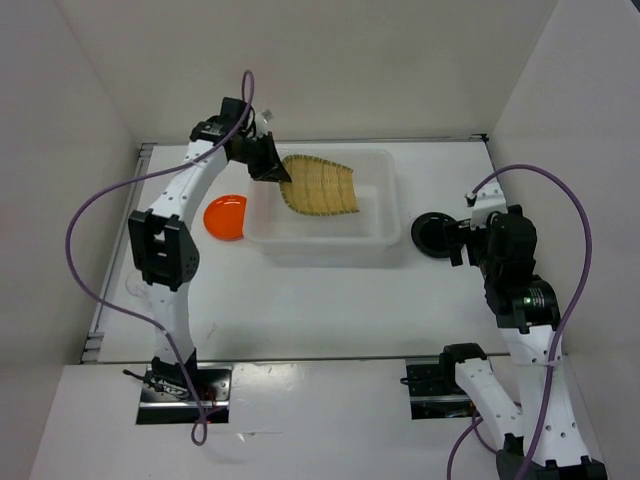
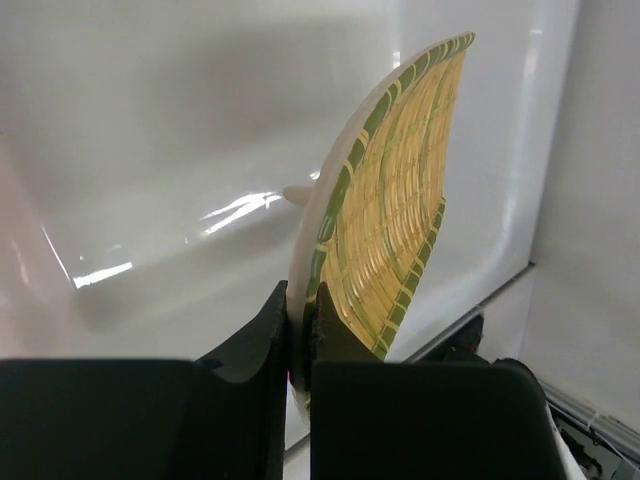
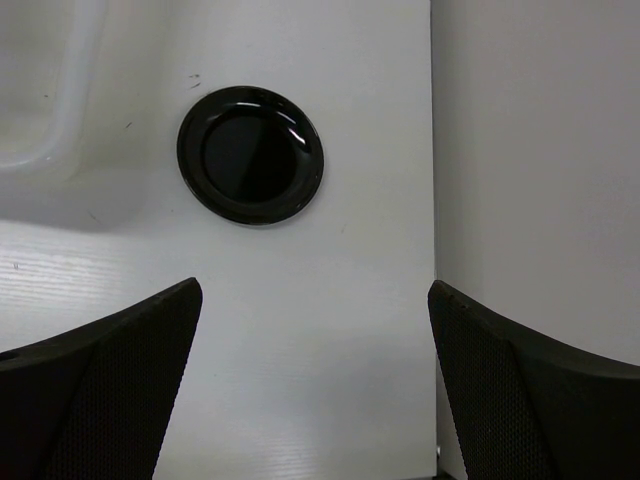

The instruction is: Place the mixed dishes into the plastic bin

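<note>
While left gripper [image 2: 298, 312] pinches rim of tan woven tray [image 2: 395, 215], jaws squeezed tight on it, tray is tilted over middle of plastic bin [image 1: 322, 252]. Cannot tell if tray touches bin floor. Small orange plate [image 1: 226, 216] lies on table [image 1: 330, 310], just beside bin's left wall. Right gripper [image 3: 313, 290] spread wide, holding nothing, hangs above table. Small black plate [image 3: 250, 155] lies flat ahead of its fingers, just beside bin's right wall.
</note>
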`<action>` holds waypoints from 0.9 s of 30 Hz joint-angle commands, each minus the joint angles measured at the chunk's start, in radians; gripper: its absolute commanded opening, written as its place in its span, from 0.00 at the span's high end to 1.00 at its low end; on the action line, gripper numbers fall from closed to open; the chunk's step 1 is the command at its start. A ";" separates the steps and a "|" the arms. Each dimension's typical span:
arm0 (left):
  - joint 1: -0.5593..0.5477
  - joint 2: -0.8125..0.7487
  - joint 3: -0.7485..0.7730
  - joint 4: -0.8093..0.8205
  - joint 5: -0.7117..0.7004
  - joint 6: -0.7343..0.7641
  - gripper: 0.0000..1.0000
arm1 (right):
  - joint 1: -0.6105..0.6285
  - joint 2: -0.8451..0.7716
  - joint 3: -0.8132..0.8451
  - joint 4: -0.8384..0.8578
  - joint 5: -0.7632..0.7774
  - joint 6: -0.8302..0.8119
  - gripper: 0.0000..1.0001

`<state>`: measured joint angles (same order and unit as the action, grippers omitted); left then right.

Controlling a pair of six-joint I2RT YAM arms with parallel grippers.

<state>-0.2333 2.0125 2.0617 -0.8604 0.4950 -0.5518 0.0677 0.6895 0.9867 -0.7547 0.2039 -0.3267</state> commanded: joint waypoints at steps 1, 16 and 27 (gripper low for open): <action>-0.015 0.093 0.096 -0.003 0.076 0.053 1.00 | 0.009 0.016 0.009 0.048 0.015 -0.011 0.02; 0.038 0.334 0.123 -0.017 -0.027 0.121 1.00 | 0.018 0.044 0.052 0.045 0.081 0.008 0.02; 0.029 0.427 0.158 -0.088 -0.162 0.130 0.77 | 0.018 0.044 0.043 0.034 0.127 0.008 0.02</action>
<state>-0.1989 2.3878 2.1921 -0.9028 0.3946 -0.4397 0.0761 0.7330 0.9951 -0.7422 0.3042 -0.3305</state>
